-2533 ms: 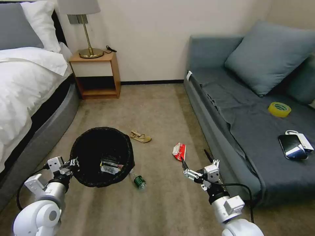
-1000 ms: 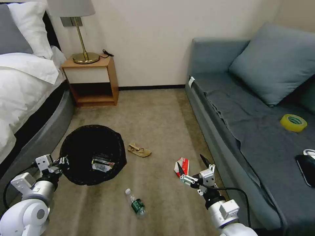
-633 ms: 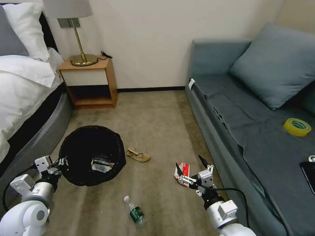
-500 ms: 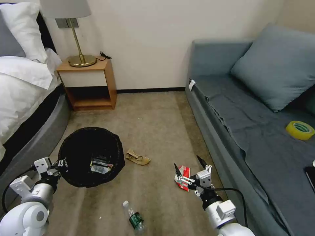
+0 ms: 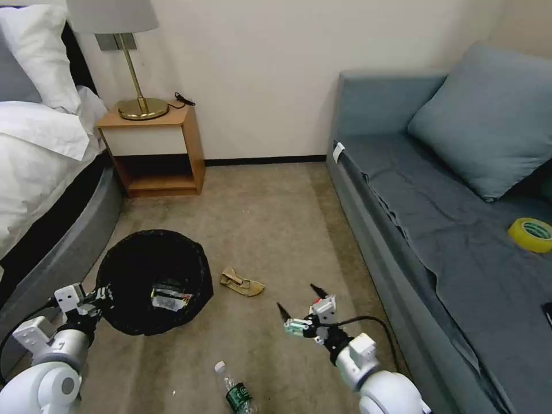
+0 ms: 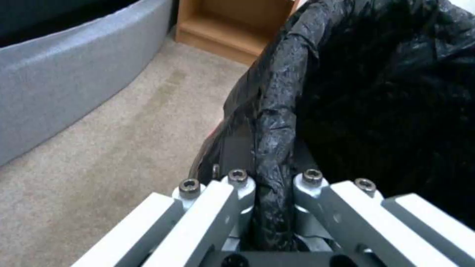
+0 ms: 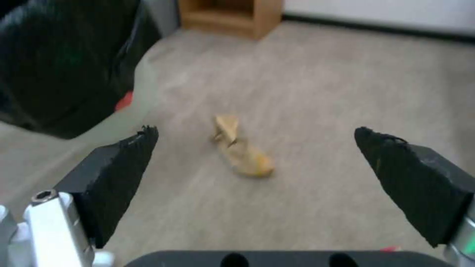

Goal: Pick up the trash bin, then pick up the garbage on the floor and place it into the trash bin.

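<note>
Tan paper [image 7: 241, 150] beyond spread right claw [image 7: 257, 163]

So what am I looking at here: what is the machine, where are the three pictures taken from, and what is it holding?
It is a wheeled robot with two arms. The wide picture comes from a camera on its head, and the other two come from cameras on its wrists. The left gripper has its jaws shut on the rim of the bin, which has a black bag as a liner and a wrapper inside. The right gripper hangs above the carpet with its jaws open and empty, facing the paper. A bottle lies on the carpet nearer the robot. A bed stands on the robot's left and a sofa on its right.
</note>
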`<state>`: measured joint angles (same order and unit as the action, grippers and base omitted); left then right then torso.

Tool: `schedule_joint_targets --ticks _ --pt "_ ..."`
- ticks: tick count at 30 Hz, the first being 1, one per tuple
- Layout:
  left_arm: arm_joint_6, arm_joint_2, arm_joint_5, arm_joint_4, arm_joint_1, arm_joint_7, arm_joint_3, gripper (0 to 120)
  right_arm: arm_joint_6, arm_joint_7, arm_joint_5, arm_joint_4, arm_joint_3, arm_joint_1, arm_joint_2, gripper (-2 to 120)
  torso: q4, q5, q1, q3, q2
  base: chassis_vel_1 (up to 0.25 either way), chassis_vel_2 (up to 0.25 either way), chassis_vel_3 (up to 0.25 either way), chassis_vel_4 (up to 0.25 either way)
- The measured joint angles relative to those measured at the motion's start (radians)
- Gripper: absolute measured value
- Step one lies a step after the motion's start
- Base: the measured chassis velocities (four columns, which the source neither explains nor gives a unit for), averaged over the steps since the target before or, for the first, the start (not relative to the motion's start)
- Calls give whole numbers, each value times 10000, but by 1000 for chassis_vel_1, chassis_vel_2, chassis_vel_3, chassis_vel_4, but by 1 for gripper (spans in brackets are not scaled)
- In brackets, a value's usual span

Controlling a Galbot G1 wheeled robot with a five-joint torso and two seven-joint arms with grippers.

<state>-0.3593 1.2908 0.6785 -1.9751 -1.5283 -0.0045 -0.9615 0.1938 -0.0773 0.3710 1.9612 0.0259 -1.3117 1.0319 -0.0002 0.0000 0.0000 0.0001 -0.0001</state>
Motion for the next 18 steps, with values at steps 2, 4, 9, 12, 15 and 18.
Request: schedule_joint_targets --ticks 2,4,9,12,15,18 --pt "0 0 8 21 21 1 5 4 160 -163 360 -108 311 357 -121 100 2 0 0 0 0 0 0 0 0" --pt "-24 1 55 61 104 -6 42 4 624 -664 1330 -433 1262 1467 -377 100 3 2 0 0 0 0 0 0 0" --pt "-185 -42 67 110 403 -173 236 4 1679 -1658 2794 -934 2700 3149 -494 100 4 1 0 0 1 0 0 0 0" --pt "-253 -42 61 81 524 -240 332 4 2029 -1991 3327 -1110 3096 3630 -468 100 3 0 1 0 0 0 0 0 0" --pt "-395 56 8 -51 792 -358 551 4 2533 -2450 4238 -1585 3759 4426 -300 100 0 3 0 1 -1 0 0 0 0" --pt "-461 337 -200 -205 882 -415 786 4 2972 -3123 5406 -2271 4646 5401 25 100 1 -1 1 1 0 0 0 0 0"
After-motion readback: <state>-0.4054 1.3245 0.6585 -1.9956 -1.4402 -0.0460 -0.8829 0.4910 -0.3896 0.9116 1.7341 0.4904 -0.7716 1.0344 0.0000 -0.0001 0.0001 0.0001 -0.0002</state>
